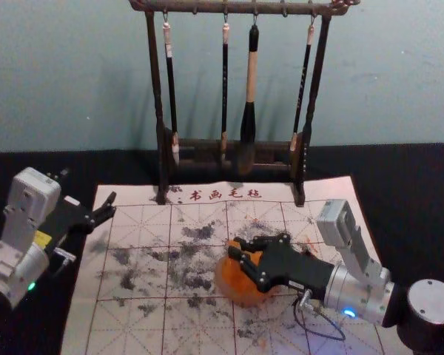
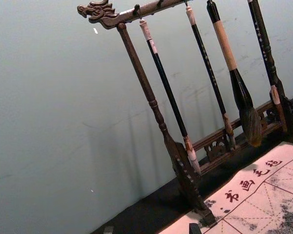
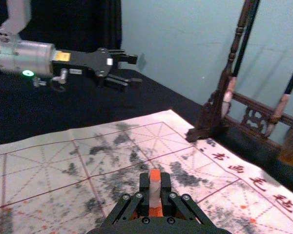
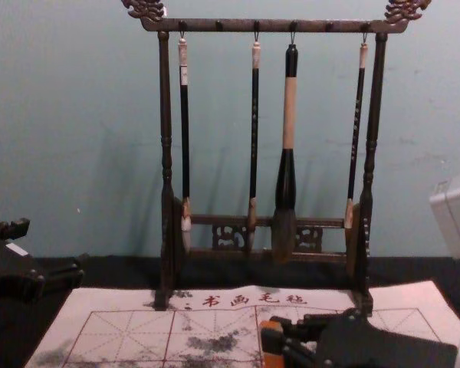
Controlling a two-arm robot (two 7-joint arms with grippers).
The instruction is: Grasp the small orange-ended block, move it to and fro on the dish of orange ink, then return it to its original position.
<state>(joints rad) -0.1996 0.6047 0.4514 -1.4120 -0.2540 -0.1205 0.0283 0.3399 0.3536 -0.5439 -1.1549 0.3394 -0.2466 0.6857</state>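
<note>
And here we have the dark wooden rack [image 4: 215,26] standing against the pale wall [image 1: 74,81] — four brushes hanging, three slim, and the thick brush [image 4: 289,115] third from our left! Below, we see red characters [image 1: 226,194] heading the gridded mat [image 1: 137,194], dark smudges [image 1: 200,232] across it — all on the black-covered bench [image 1: 407,192].

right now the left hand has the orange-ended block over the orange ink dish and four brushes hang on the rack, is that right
Not quite: the right wrist view shows the right hand gripping the orange-ended block, not the left hand. It is over the orange ink dish, and four brushes hang on the rack.
</note>
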